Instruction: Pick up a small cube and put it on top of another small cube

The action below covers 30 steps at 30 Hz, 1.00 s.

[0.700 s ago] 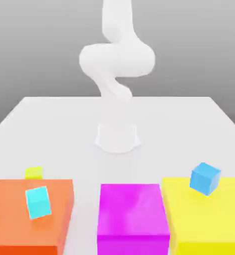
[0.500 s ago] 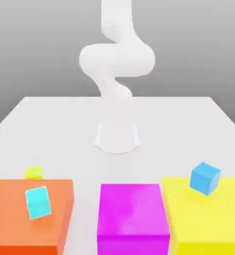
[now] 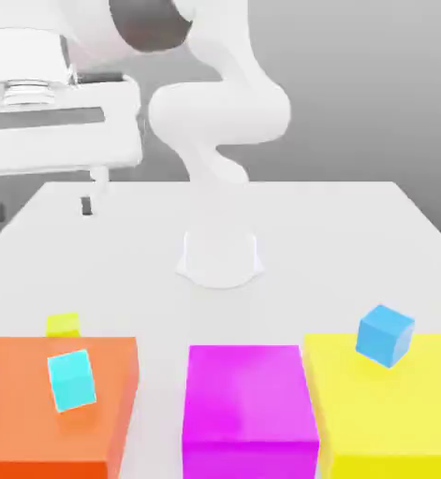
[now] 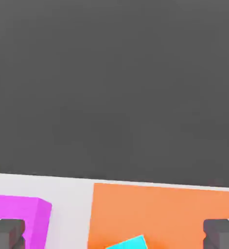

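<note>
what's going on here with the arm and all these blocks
A white robot arm hangs its open pincer above the table, holding nothing. The small lime cube sits behind the orange block, which carries a cyan cube. A blue cube rests on the yellow block.

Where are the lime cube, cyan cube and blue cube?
lime cube (image 3: 64, 325), exterior view, top face.
cyan cube (image 3: 72, 380), exterior view, front face.
blue cube (image 3: 385, 335), exterior view, centre front edge.

Lime small cube (image 3: 63, 325), cyan cube (image 3: 72, 380), blue cube (image 3: 385, 335).
</note>
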{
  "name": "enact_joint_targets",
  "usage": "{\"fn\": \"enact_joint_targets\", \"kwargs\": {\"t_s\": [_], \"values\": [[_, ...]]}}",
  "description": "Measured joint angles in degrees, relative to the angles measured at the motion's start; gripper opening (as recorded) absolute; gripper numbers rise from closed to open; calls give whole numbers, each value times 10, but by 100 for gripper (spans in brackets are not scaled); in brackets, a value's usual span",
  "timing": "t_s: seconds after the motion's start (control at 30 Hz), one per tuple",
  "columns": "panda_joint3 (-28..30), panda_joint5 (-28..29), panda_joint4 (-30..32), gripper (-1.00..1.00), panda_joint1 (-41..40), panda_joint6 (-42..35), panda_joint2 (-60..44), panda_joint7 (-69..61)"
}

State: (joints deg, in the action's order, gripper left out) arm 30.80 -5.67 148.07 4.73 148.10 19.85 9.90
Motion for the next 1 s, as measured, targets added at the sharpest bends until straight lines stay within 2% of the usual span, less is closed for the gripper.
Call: {"fn": "enact_joint_targets", "kwargs": {"t_s": [0.47,0.77,0.87,1.0], "values": [[106,-25,98,0,-9,98,-150,-204],[139,32,155,0,-78,160,-202,-271],[113,-11,150,0,-82,172,-215,-305],[76,-103,139,0,-91,185,-241,-370]]}}
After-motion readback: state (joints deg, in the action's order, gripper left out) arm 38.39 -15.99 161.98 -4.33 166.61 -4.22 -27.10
